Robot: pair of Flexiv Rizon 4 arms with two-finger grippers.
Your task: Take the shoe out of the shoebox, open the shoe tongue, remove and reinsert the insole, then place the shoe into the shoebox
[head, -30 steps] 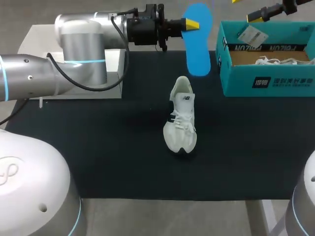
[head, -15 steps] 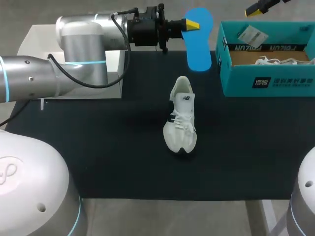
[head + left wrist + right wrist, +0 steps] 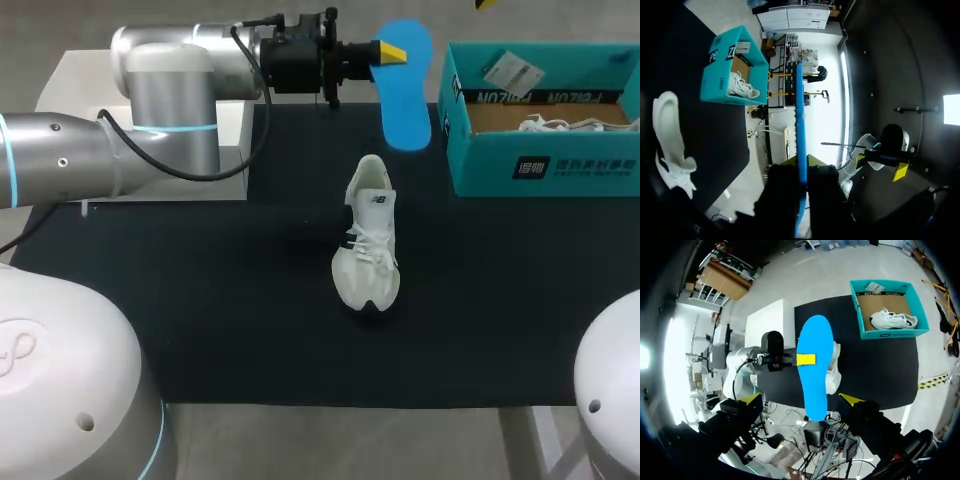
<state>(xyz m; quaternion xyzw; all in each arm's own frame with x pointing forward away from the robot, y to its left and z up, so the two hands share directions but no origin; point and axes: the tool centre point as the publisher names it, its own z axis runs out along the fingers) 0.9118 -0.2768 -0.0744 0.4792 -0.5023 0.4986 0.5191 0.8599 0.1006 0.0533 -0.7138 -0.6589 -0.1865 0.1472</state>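
The flat bright-blue foam insole (image 3: 405, 85) hangs in the air over the far edge of the black table mat (image 3: 200, 300), broad face showing in the head view. It is pinched near its upper end between the yellow-tipped fingers of the left gripper (image 3: 390, 50), whose arm stretches level from the left. The white lace-up running shoe (image 3: 368, 240) lies mid-mat, toe towards the robot. The teal cardboard shoebox (image 3: 545, 170), lettered on its side, holds a second white shoe (image 3: 560, 125) and a white tag (image 3: 510, 70). The right gripper (image 3: 801, 399) is high above the table, fingers spread wide, holding nothing.
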